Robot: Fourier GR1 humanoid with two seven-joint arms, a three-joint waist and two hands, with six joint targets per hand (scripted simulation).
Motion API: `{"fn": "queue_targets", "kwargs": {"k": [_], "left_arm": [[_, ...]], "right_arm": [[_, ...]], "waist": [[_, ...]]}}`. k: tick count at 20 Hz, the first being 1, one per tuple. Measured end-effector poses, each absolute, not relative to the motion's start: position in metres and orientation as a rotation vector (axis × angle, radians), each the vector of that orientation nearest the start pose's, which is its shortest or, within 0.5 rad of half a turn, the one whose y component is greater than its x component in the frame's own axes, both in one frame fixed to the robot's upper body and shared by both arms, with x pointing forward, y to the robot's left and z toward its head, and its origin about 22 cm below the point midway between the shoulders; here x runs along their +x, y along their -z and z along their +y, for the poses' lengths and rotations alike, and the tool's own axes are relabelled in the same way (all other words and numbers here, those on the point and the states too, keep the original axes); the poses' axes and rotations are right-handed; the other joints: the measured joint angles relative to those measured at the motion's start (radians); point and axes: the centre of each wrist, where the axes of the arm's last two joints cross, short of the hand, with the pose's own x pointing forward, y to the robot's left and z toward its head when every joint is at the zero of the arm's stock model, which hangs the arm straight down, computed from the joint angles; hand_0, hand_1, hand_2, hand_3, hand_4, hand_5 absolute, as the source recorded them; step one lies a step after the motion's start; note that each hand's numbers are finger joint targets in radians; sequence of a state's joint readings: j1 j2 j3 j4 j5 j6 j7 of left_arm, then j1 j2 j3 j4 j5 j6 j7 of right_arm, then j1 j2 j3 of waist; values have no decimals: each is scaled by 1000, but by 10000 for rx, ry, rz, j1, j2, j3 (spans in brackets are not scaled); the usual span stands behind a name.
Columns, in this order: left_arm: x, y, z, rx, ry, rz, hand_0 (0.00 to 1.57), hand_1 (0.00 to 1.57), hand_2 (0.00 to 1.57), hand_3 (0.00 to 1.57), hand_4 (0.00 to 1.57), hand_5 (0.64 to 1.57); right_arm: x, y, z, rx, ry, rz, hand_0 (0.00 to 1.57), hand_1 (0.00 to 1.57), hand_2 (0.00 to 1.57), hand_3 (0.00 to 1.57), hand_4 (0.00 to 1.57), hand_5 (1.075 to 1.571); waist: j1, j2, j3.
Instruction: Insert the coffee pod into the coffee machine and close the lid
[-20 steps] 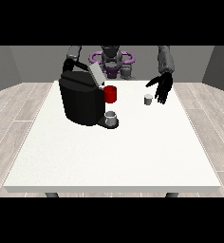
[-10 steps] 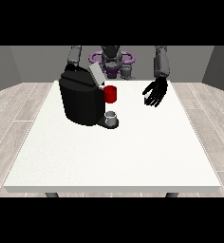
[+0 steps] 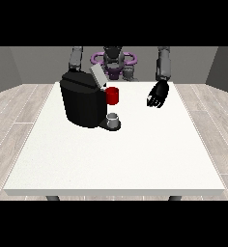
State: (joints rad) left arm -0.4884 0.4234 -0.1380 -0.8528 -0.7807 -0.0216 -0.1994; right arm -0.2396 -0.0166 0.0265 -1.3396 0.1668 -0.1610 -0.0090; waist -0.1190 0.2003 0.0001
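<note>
A black coffee machine [image 3: 84, 103] stands on the white table [image 3: 116, 154], left of centre, with its grey lid [image 3: 97, 75] tilted up. It has a red part [image 3: 113, 95] on its front, and a small grey cup [image 3: 114, 118] sits on its base. The hand at the view's right [image 3: 158, 94] hangs just above the table, right of the machine, with its fingers curled downward. The coffee pod does not show on the table; the curled fingers appear to enclose it. The arm at the view's left [image 3: 76, 58] runs down behind the machine, and its hand is hidden.
The robot's torso [image 3: 113, 60] stands behind the table's far edge. Wooden floor surrounds the table on all sides.
A second ago the small pod stood on the table beside the hand at the view's right. That hand came over it, curled, and now sits a little lower; the pod is out of sight.
</note>
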Motion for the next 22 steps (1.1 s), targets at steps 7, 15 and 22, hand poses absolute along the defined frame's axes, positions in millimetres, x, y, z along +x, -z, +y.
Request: {"fn": "queue_targets", "kwargs": {"k": [7,15,22], "left_arm": [[354,6,317,7259,12804,-11994,909,909,1050,956,411,1571],[366,-1,301,6438,12813,-12723,1433,1433,1423,1352,489,1571],[381,-20,280,5058,12502,-13106,1375,1375,1381,1327,490,1571]], "right_arm": [[298,6,-198,-1608,-1237,-15726,0,0,0,0,0,1571],[301,22,-220,-2005,-937,-15005,0,0,0,0,0,1571],[292,43,-222,-2692,-1136,-14156,0,0,0,0,0,1571]], "waist": [[-18,-137,31],[254,-536,4],[397,-1211,2]]}}
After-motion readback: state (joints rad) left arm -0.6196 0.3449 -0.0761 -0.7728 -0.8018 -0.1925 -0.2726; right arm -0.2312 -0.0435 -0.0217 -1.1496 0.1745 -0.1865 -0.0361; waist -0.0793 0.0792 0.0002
